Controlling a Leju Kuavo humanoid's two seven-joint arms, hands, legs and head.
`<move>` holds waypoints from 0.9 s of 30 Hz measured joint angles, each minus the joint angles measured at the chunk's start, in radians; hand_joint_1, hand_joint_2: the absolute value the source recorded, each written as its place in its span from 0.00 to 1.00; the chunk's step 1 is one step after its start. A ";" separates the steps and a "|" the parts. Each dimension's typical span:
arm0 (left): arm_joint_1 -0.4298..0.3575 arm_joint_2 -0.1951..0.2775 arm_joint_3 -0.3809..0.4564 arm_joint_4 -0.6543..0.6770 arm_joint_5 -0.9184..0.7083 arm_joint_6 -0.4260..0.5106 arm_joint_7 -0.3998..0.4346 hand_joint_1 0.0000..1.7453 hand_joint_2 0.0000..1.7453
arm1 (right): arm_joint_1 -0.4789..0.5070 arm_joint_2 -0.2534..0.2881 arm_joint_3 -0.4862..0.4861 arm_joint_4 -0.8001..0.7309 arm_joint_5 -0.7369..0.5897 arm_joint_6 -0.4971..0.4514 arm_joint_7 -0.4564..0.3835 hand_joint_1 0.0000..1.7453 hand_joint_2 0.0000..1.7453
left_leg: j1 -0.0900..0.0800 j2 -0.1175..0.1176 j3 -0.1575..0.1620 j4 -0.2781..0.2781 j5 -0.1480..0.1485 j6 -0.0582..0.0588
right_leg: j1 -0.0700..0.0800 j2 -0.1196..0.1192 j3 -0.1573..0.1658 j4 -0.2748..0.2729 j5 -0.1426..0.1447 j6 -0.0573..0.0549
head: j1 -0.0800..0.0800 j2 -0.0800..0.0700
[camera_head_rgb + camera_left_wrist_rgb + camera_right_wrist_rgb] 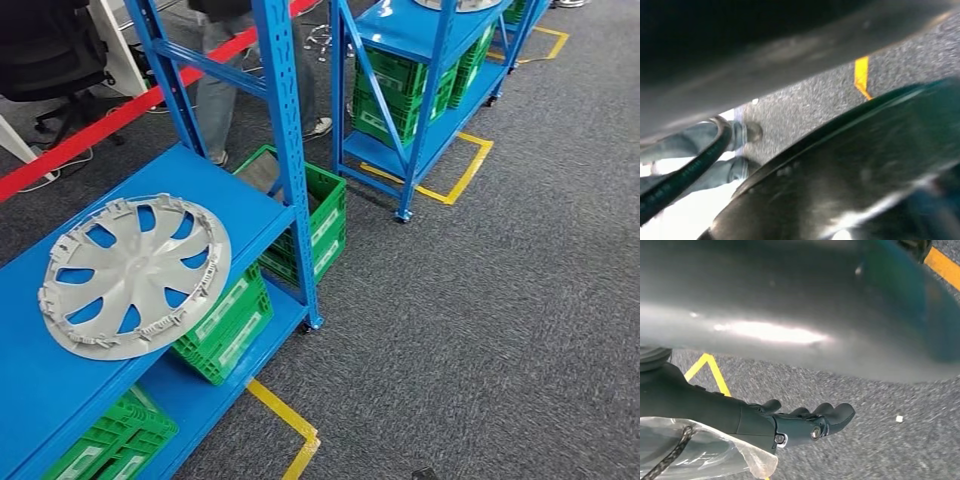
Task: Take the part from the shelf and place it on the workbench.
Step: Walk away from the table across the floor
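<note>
silver hubcap (134,275) flat on blue shelf (226,200)

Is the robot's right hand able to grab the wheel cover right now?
Probably not yet. The right hand hangs low over the carpet, holding nothing, while the wheel cover lies up on the blue shelf. Nothing covers it from above.

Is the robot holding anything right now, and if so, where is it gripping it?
Nothing is held. The right hand hangs empty above the carpet, and the hubcap lies untouched on the blue shelf.
</note>
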State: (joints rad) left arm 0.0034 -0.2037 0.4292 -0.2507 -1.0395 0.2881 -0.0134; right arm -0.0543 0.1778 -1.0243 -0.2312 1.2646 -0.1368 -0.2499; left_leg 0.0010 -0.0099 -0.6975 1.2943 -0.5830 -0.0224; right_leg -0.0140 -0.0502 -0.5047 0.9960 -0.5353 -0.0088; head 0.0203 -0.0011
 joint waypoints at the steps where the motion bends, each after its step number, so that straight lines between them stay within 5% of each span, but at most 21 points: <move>1: 0.001 0.000 0.001 0.000 0.000 0.000 0.000 0.00 0.00 | -0.001 0.000 0.000 0.000 0.000 0.000 0.000 0.00 0.00 | 0.000 0.006 0.023 -0.047 0.033 0.002 | 0.000 -0.012 0.005 0.000 -0.003 0.001 | 0.000 0.000; 4: 0.000 0.000 0.005 -0.002 -0.001 0.002 0.000 0.00 0.00 | -0.003 0.000 0.000 0.000 0.000 0.000 0.000 0.00 0.00 | -0.010 0.066 0.118 -0.237 0.113 0.018 | 0.007 -0.044 0.015 0.002 -0.018 0.011 | 0.000 0.000; 5: -0.001 0.000 0.005 -0.002 -0.001 0.003 -0.001 0.00 0.00 | -0.003 0.000 0.000 0.000 0.000 0.001 0.000 0.00 0.00 | -0.014 0.080 0.131 -0.266 0.115 0.023 | 0.010 -0.055 0.015 0.002 -0.022 0.016 | 0.001 0.000; 7: -0.001 -0.002 0.006 -0.003 -0.001 0.004 -0.001 0.00 0.00 | -0.007 0.000 0.000 0.000 0.000 0.002 0.000 0.00 0.00 | -0.015 0.069 0.134 -0.279 0.108 0.033 | 0.013 -0.077 0.023 0.000 -0.027 0.025 | 0.004 0.000; 8: 0.001 -0.002 0.006 -0.003 -0.001 0.004 -0.001 0.00 0.00 | -0.010 0.000 0.000 0.000 0.000 0.002 0.000 0.00 0.00 | -0.014 0.058 0.135 -0.283 0.111 0.038 | 0.012 -0.071 0.027 0.002 -0.032 0.030 | 0.006 0.000; 10: 0.003 -0.004 0.007 -0.004 -0.002 0.005 -0.001 0.00 0.00 | -0.013 0.000 0.000 0.000 0.000 0.003 -0.001 0.00 0.00 | -0.007 0.036 0.139 -0.292 0.117 0.049 | 0.009 -0.022 0.008 0.051 -0.065 0.039 | 0.009 0.000; 12: -0.001 -0.006 0.007 -0.004 -0.006 0.005 0.000 0.00 0.00 | -0.009 -0.001 0.000 0.000 -0.001 0.005 -0.001 0.00 0.00 | -0.004 0.013 0.138 -0.294 0.119 0.055 | 0.005 0.032 -0.057 0.177 -0.124 0.045 | 0.013 0.000; 14: -0.002 -0.009 0.008 -0.004 -0.010 0.005 0.000 0.00 0.00 | -0.004 -0.002 0.000 0.000 -0.003 0.006 0.000 0.00 0.00 | -0.004 -0.014 0.138 -0.293 0.119 0.057 | 0.003 0.045 -0.122 0.286 -0.148 0.048 | 0.014 0.000; 16: -0.002 -0.009 0.008 -0.004 -0.015 0.005 0.000 0.00 0.00 | -0.002 -0.002 0.000 0.000 -0.004 0.006 0.001 0.00 0.00 | -0.003 -0.043 0.141 -0.292 0.118 0.055 | 0.001 0.050 -0.125 0.254 -0.093 0.050 | 0.014 0.000; 19: -0.004 -0.011 0.013 -0.005 -0.024 0.002 0.001 0.00 0.00 | -0.003 -0.003 0.000 0.000 -0.007 0.006 0.002 0.00 0.00 | -0.003 -0.081 0.141 -0.284 0.114 0.044 | -0.007 0.106 -0.053 0.067 0.005 0.049 | 0.013 0.000; 21: -0.005 -0.012 0.016 -0.005 -0.029 0.001 0.001 0.00 0.00 | -0.003 -0.004 -0.001 0.000 -0.008 0.006 0.004 0.00 0.00 | -0.002 -0.102 0.132 -0.279 0.115 0.032 | -0.008 0.131 -0.033 0.026 0.008 0.041 | 0.013 0.000; 23: -0.003 -0.011 0.020 -0.006 -0.031 0.001 0.002 0.00 0.00 | -0.003 -0.005 -0.001 0.000 -0.009 0.006 0.005 0.00 0.00 | 0.001 -0.116 0.124 -0.278 0.118 0.020 | -0.008 0.111 -0.028 0.023 0.012 0.027 | 0.013 0.000; 25: -0.003 -0.012 0.026 -0.006 -0.032 0.001 0.002 0.00 0.00 | -0.004 -0.005 -0.002 0.000 -0.010 0.006 0.005 0.00 0.00 | -0.001 -0.080 0.106 -0.240 0.093 0.009 | -0.011 0.087 -0.026 0.019 0.015 0.015 | 0.007 0.000; 27: -0.005 -0.013 0.029 -0.006 -0.034 0.001 0.003 0.00 0.00 | -0.003 -0.005 -0.003 0.000 -0.010 0.006 0.006 0.00 0.00 | -0.002 -0.023 0.054 -0.123 0.029 0.001 | -0.008 0.056 -0.025 0.018 0.013 0.007 | 0.000 0.000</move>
State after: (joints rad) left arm -0.0013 -0.2172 0.4581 -0.2566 -1.0738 0.2891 -0.0104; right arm -0.0571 0.1724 -1.0276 -0.2309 1.2551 -0.1305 -0.2440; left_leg -0.0007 -0.0325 -0.6431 1.1712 -0.5544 -0.0217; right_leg -0.0221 0.0055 -0.5298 1.0140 -0.5218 -0.0016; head 0.0200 -0.0011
